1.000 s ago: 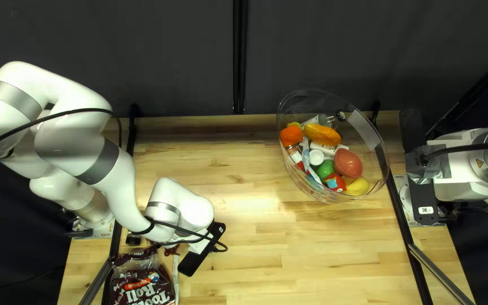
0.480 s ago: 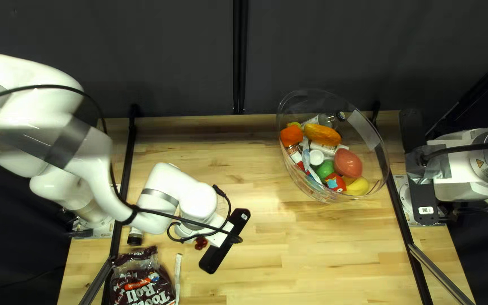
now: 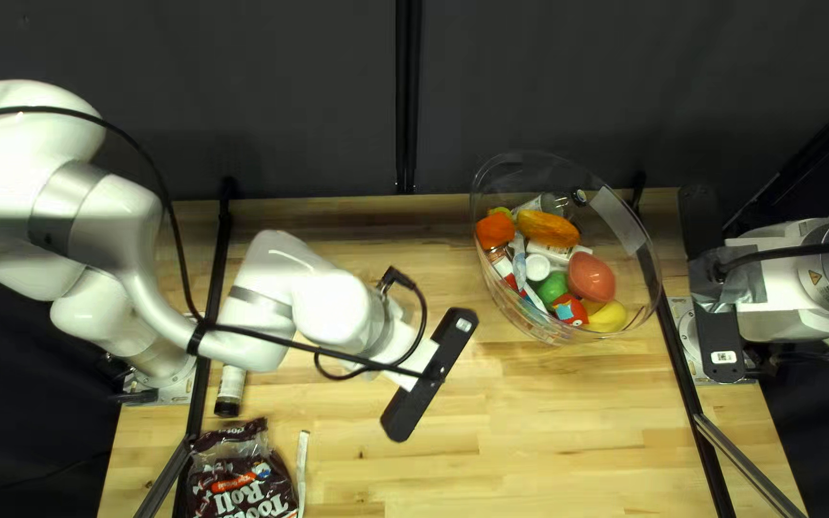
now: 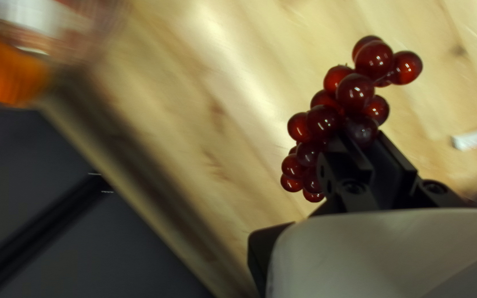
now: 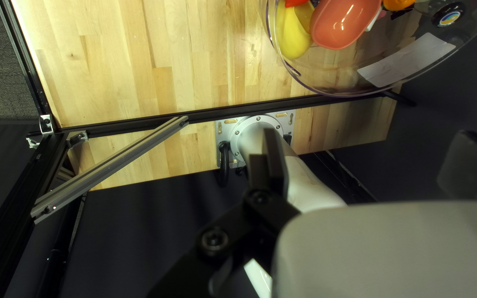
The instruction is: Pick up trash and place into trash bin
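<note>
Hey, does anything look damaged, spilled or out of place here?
Nothing looks spilled or broken. The one oddity is what looks like grey tape, crumpled around the cable at the end of the right arm; it seems a makeshift fix.

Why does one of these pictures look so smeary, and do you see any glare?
In the left wrist view, the orange item and the table are streaked, likely motion blur, while the grapes look crisp; a pale glare patch washes over the wood. In the right wrist view, small highlights dot the reddish bowl. The top left view shows the bin's contents clearly.
</note>
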Controlling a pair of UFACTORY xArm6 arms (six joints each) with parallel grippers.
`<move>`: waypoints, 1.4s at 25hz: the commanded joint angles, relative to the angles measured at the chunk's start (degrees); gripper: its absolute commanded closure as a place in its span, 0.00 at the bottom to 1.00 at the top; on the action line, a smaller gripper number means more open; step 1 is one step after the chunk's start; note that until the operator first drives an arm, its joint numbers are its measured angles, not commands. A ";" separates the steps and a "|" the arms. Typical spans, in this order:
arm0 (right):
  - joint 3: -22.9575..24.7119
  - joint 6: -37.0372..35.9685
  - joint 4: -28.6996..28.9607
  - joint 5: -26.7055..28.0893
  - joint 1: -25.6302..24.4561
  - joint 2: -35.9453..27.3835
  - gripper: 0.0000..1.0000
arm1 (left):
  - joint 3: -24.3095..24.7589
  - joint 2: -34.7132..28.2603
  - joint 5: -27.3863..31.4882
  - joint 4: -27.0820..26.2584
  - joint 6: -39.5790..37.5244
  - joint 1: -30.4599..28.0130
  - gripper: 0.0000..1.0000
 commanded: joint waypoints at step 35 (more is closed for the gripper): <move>0.00 0.00 0.00 0.00 0.00 0.00 0.00 | -19.34 18.77 -18.30 -14.52 28.80 14.83 0.00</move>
